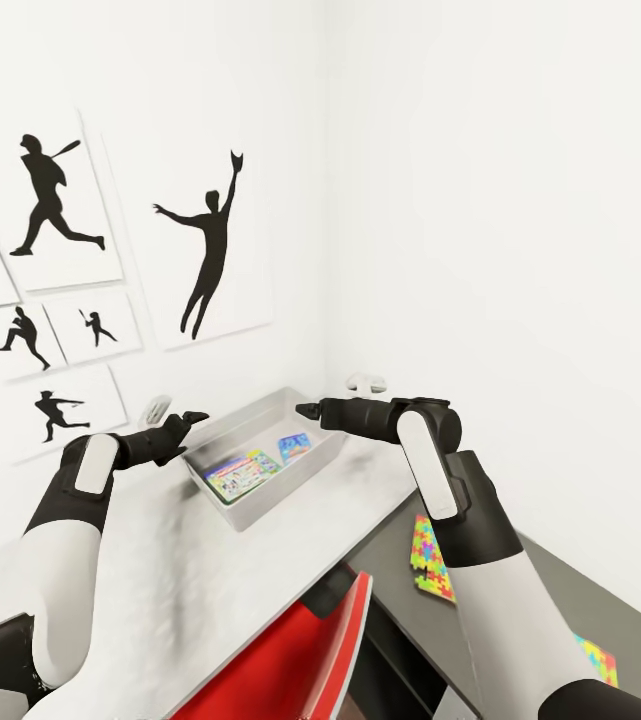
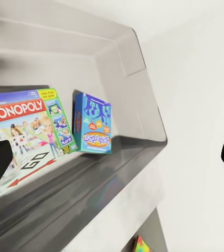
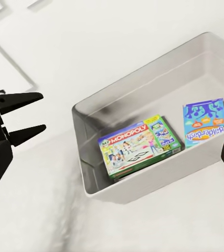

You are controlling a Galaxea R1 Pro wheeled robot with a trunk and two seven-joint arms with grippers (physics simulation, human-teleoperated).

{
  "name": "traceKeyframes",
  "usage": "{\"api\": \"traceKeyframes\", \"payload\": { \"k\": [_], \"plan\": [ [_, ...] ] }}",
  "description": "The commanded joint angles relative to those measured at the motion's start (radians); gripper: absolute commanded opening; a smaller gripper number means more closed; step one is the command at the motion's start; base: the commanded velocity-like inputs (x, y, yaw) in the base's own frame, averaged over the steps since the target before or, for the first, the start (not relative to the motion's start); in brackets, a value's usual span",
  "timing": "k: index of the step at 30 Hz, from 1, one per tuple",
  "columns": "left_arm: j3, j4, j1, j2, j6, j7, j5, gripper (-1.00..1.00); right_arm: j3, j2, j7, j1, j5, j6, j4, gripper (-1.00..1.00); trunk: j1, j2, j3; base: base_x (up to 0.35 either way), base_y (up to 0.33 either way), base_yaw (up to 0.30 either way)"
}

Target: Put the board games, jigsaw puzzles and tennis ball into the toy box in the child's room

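Hovering on either side of the toy box (image 1: 325, 405), both end effectors hang empty above the white table (image 1: 160, 580). The left end effector (image 1: 188, 420) has its fingers spread, seen clearly from the right wrist; the right end effector (image 1: 308, 410) looks open too, one dark tip at each edge of its own view. Inside the box lie the Monopoly game (image 3: 138, 144) flat and a smaller blue game box (image 3: 206, 122) flat beside it. Two jigsaw puzzles (image 1: 430, 560) rest on the darker surface by the right arm, one nearer the frame's corner (image 1: 598, 660). The next pick is probably the nearer puzzle: come down flat, catch one edge, and lift it clear of the rim.
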Motion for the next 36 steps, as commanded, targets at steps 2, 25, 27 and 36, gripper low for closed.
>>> {"api": "traceKeyframes", "payload": {
  "k": [2, 25, 27, 36],
  "plan": [
    [0.003, 0.0, -0.001, 0.0, 0.005, -0.007, -0.007, 1.0, 0.0, 0.0, -0.001, -0.001, 0.0, 0.004, -0.001, 1.0, 0.0, -0.002, -0.002, -0.086, 0.116, 0.0],
    [0.005, 0.0, -0.001, 0.0, 0.0, -0.007, -0.007, 1.0, 0.003, 0.0, -0.001, -0.001, 0.001, 0.003, -0.001, 1.0, 0.0, -0.002, 0.001, -0.026, 0.13, 0.067],
    [0.005, 0.0, -0.001, 0.001, 0.001, -0.007, -0.007, 1.0, 0.003, 0.0, -0.001, -0.001, 0.001, 0.003, -0.001, 1.0, 0.0, -0.002, 0.001, 0.0, 0.012, 0.006],
    [0.005, 0.0, -0.001, 0.001, 0.001, -0.007, -0.007, 1.0, 0.003, 0.0, -0.001, -0.001, 0.001, 0.003, -0.001, 1.0, 0.0, -0.002, 0.001, -0.046, 0.003, 0.001]
  ]
}}
